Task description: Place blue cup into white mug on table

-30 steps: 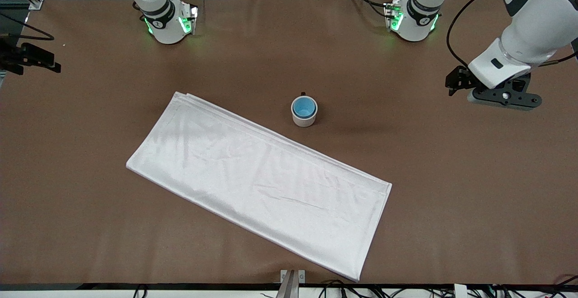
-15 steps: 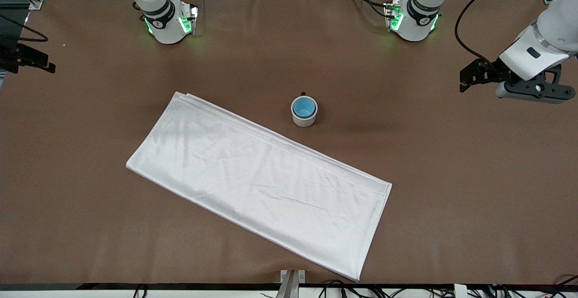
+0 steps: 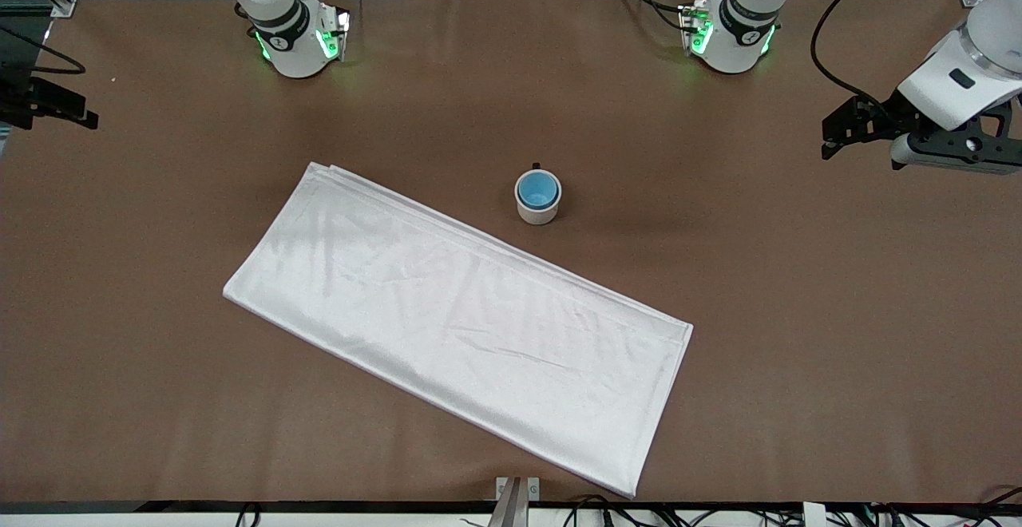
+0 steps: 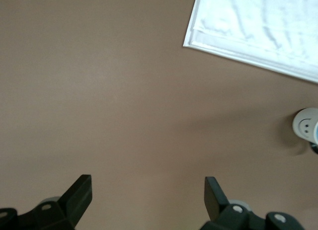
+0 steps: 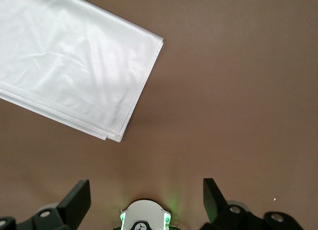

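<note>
The blue cup (image 3: 537, 188) sits upright inside the white mug (image 3: 538, 210), which stands on the brown table (image 3: 798, 311) just beside the long edge of the folded cloth. The mug also shows at the edge of the left wrist view (image 4: 305, 126), with a sliver of the blue cup (image 4: 316, 134). My left gripper (image 3: 950, 156) is open and empty, up in the air over bare table at the left arm's end, well away from the mug; it also shows in its wrist view (image 4: 148, 188). My right gripper (image 3: 49, 104) is open and empty, high at the right arm's end; it also shows in its wrist view (image 5: 146, 190).
A white folded cloth (image 3: 455, 319) lies slantwise across the middle of the table, nearer the front camera than the mug; it also shows in both wrist views (image 4: 258, 26) (image 5: 69, 61). The arm bases (image 3: 299, 40) (image 3: 728, 32) stand along the table's back edge.
My left gripper has moved away from the mug toward the left arm's end of the table and toward the bases. The right gripper shifted slightly. Cup and mug have not moved.
</note>
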Controlling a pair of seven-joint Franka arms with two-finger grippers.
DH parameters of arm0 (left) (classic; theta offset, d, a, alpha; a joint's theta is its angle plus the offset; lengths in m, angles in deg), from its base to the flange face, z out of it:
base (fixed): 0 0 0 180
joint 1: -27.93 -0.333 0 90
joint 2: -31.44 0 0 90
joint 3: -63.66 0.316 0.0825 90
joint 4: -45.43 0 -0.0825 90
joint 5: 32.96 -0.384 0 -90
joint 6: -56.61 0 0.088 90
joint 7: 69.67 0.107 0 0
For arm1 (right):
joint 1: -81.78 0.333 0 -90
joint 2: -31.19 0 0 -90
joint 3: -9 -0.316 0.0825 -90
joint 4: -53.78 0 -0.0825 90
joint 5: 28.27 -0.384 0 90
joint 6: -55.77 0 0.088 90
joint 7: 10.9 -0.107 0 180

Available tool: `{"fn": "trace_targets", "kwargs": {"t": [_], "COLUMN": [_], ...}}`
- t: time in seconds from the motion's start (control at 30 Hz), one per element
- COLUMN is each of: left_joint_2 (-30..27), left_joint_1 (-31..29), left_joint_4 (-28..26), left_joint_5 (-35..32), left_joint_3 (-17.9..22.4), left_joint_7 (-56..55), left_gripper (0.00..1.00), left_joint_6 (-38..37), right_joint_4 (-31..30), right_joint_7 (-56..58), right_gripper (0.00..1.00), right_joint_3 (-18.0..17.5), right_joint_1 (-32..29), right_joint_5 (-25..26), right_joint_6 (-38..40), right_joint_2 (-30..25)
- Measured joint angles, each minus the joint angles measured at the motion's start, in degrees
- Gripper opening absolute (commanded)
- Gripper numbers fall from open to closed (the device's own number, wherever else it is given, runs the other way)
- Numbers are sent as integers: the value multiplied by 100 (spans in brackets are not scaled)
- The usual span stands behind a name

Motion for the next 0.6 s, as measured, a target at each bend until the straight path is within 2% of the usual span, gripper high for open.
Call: {"fn": "trace_targets", "kwargs": {"t": [0.3, 0.6], "left_joint_2": [0, 8], "left_joint_1": [0, 0], "left_joint_4": [0, 0], "left_joint_5": [0, 0], "left_joint_3": [0, 0], "left_joint_7": [-1, -25], "left_gripper": [100, 100], "left_joint_6": [-3, -9], "right_joint_4": [0, 0], "right_joint_7": [-107, -569], "right_gripper": [100, 100], "right_joint_3": [-50, -254], "right_joint_1": [4, 14], "right_joint_5": [56, 105], "right_joint_6": [-49, -96], "right_joint_2": [4, 5]}}
